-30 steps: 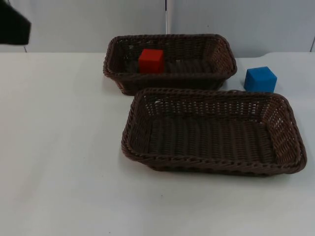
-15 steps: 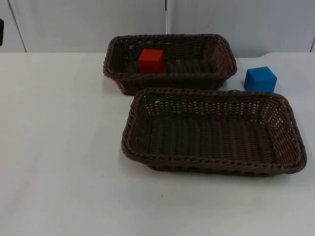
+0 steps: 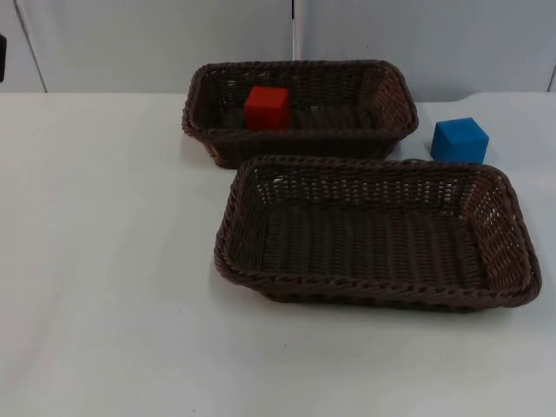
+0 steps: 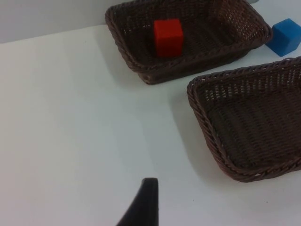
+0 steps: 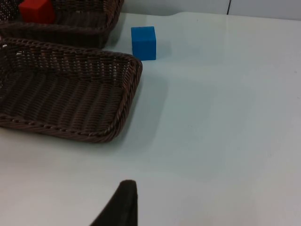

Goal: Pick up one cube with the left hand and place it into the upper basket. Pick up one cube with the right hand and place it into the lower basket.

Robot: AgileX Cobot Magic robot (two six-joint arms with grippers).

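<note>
With my left arm holding still by the counter's far-left corner, fingers' state unclear, the red cube [image 3: 267, 108] is sitting in the upper basket [image 3: 198, 113], leaving the blue cube [image 3: 460, 140] for the right.

The upper basket [image 3: 300, 109] and the lower basket [image 3: 373, 233] are both woven from dark brown strands, wicker or perhaps a plastic imitation, with a rough, ribbed texture, braided rims and open gaps along the upper walls. The red cube [image 3: 267, 108] looks smooth and matt, with flat, evenly coloured faces; the blue cube [image 3: 460, 140] has the same plain, unshiny finish. The table [image 3: 113, 287] is white, smooth and faintly satin, giving a soft sheen. The partition wall [image 3: 156, 43] behind is a flat, matt grey panel.
</note>
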